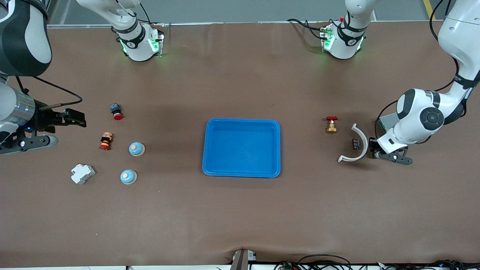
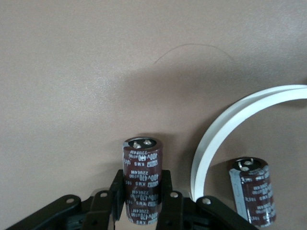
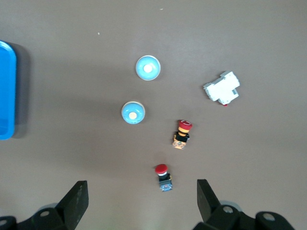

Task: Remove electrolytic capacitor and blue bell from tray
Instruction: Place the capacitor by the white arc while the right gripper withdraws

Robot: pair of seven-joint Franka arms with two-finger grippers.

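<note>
Currently the tray [image 1: 242, 147] is empty, both blue bells [image 1: 137, 149] sit on the desk [image 1: 240, 210] toward the right arm's end. Left hand [image 2: 142, 201] is clamped on a capacitor [image 2: 142, 184] beside the white arc [image 1: 358, 144]. Next: set down, release. Right hand [image 3: 142, 201] is moving, fingers apart.

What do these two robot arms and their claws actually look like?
Both arms are glossy white with dark grey joint bands and round caps, black cables trailing alongside, and green lights glowing at their bases. The left gripper and right gripper are black, with two flat fingers each on a black bar with pale screw heads.
</note>
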